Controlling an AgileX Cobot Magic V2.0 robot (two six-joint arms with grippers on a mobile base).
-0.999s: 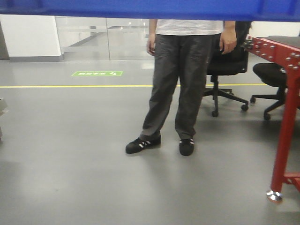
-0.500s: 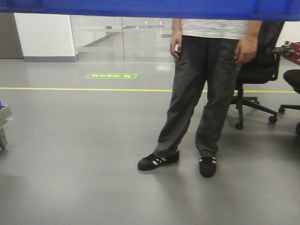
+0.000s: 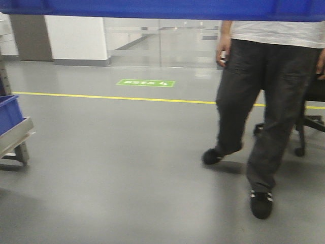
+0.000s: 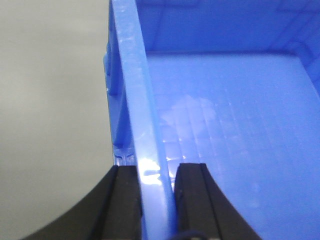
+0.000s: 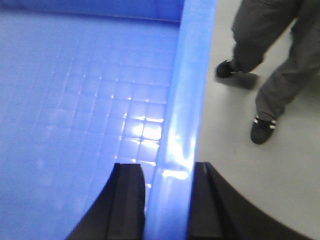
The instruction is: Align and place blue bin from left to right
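The blue bin [image 3: 162, 9] is held off the floor; only its underside edge shows as a blue band across the top of the front view. In the left wrist view its left rim [image 4: 132, 90] runs between the black fingers of my left gripper [image 4: 156, 172], which is shut on it. In the right wrist view my right gripper [image 5: 167, 172] is shut on the bin's right rim [image 5: 192, 75]. The bin's gridded floor [image 5: 90, 110] holds nothing.
A person in dark trousers [image 3: 269, 112] stands on the grey floor at the right, with an office chair [image 3: 310, 122] behind. At the left edge a darker blue bin [image 3: 9, 114] sits on a low tier of a metal rack. A yellow floor line [image 3: 117, 98] crosses the background.
The view has swung left: the person and chair slid right in frame, the red table left the view, and the rack with a blue bin came in at the left. Both grips are unchanged.
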